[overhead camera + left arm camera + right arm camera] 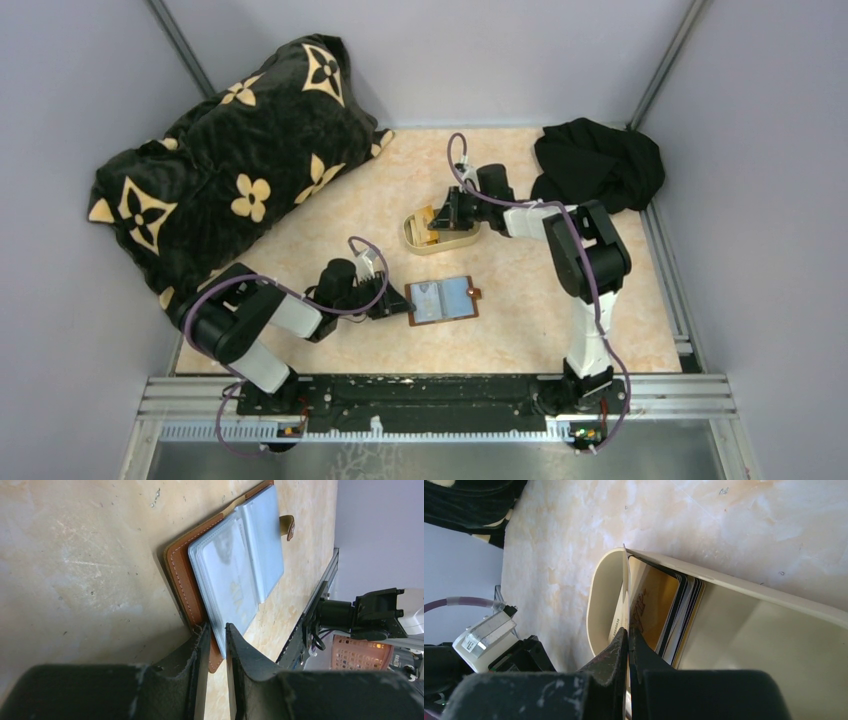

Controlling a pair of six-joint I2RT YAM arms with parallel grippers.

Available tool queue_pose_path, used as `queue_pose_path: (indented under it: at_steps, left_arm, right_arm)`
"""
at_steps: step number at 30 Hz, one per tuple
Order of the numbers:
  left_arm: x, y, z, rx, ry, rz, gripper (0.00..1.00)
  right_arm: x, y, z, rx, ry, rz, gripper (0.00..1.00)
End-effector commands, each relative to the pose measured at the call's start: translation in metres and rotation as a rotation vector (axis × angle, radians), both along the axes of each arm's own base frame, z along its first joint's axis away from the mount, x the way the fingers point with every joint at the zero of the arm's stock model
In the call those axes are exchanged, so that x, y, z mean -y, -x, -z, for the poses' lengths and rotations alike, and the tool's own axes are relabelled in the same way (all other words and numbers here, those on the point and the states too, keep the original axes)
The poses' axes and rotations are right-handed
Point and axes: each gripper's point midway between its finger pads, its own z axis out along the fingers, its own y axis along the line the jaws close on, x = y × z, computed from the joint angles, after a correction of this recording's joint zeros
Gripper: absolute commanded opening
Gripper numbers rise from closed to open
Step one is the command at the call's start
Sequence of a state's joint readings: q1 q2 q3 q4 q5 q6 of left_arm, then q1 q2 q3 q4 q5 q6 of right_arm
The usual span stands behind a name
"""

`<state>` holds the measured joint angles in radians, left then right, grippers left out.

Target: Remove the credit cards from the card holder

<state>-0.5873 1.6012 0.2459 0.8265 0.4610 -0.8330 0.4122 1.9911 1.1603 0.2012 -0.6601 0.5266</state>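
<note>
Robot lab test cell: plain grey partition walls (60, 300) in alu. framing (662, 60), marble-look tabletop (520, 340), left arm (250, 320) & right arm (585, 255) bolted to an extruded rail (680, 395) w/ loose cabling (216, 285); props incl. patterned cushion (230, 160), black cloth (598, 165).

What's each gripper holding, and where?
Left gripper pinches the card holder by its brown edge; right gripper pinches a pale card by its near end.

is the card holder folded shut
No, the card holder lies spread open, both pale blue-grey inner panels facing up.
</note>
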Motion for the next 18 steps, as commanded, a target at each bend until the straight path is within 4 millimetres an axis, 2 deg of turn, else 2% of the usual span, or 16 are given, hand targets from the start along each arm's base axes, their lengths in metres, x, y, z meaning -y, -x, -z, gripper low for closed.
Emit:
queue_pose_path:
  at_steps: [1,10,18]
  left_arm:
    - [-0.036,0.026,0.059,-0.148,-0.213,-0.037,0.27]
    - [-0.033,0.024,0.058,-0.145,-0.203,-0.031,0.27]
    - [-0.034,0.022,0.056,-0.131,-0.205,-0.034,0.26]
  right_arm:
    - [-0.007,-0.001,-0.001,0.021,0.004,-0.023,0.00]
    - [-0.008,0.008,-0.009,-0.013,-0.038,-0.036,0.00]
    - [-0.007,0.011,0.003,-0.090,-0.003,-0.048,0.00]
